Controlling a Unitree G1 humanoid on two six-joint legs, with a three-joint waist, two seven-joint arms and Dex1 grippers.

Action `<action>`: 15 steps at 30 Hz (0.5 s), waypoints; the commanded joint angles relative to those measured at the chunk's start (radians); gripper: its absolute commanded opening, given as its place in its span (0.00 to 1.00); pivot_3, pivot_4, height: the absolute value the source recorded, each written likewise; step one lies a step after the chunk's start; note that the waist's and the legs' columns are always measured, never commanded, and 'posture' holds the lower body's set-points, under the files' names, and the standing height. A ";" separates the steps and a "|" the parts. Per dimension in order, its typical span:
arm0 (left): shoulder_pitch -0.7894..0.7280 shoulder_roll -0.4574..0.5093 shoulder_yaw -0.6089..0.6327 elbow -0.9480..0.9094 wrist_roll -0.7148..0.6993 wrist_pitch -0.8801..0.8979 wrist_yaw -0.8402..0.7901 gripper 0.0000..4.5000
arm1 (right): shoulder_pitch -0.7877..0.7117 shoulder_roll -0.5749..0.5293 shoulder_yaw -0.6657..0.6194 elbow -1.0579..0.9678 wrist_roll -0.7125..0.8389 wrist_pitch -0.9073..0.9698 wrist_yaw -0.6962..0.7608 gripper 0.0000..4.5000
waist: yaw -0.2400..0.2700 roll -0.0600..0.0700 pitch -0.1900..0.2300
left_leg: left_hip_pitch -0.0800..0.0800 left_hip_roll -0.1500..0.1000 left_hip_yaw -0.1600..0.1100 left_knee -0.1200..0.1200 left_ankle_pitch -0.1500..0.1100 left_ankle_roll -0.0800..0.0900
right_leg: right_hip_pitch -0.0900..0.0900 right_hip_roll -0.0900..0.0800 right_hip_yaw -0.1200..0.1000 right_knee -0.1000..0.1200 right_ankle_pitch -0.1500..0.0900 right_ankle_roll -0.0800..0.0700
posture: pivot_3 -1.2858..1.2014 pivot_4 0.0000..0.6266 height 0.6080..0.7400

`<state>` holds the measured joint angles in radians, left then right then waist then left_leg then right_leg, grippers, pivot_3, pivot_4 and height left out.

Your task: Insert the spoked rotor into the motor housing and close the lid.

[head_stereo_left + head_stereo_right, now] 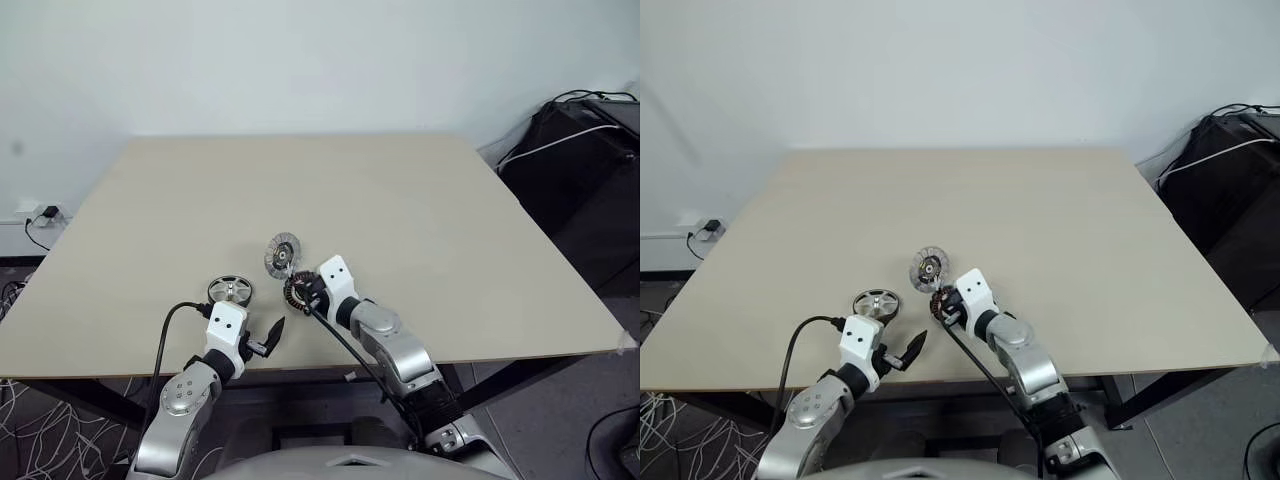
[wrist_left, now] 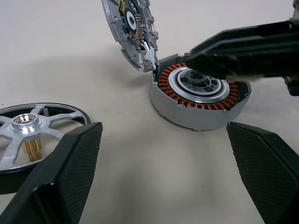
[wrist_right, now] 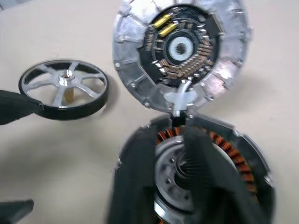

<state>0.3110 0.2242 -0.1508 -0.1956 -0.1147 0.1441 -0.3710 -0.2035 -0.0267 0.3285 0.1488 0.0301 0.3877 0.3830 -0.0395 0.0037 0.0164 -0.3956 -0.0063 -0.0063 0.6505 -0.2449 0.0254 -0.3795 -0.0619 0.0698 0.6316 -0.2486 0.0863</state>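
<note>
Rotor flat beside an open-lidded housing, right gripper on the housing

Head view: on the beige table (image 1: 420, 220) the spoked rotor (image 1: 230, 291) lies flat, hub up, just ahead of the left gripper (image 1: 268, 340), spread and empty.
Left wrist view: the motor housing (image 2: 198, 95) sits windings-up, its lid (image 2: 131, 30) standing nearly upright at the rim; the right gripper (image 2: 205, 63) reaches across the hub.
Right wrist view: blurred fingers (image 3: 198, 161) stand slightly apart over the hub; whether they pinch anything is unclear.
</note>
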 commanded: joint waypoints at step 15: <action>-0.010 -0.014 -0.006 -0.009 0.008 -0.020 0.008 1.00 | -0.154 0.040 0.034 0.042 -0.106 0.151 -0.086 0.00 | -0.001 0.000 0.000 | 0.000 -0.001 0.000 0.000 0.000 0.000 | 0.000 0.000 0.000 0.000 0.000 0.000 | 0.52 0.00 1.00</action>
<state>0.3101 0.2161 -0.1516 -0.1945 -0.1140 0.1438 -0.3666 -0.3305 0.0070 0.3695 0.1969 -0.0697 0.5355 0.3064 -0.0403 0.0038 0.0164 -0.3958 -0.0070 -0.0063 0.6503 -0.2449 0.0252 -0.3798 -0.0619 0.0697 0.6317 -0.2486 0.0863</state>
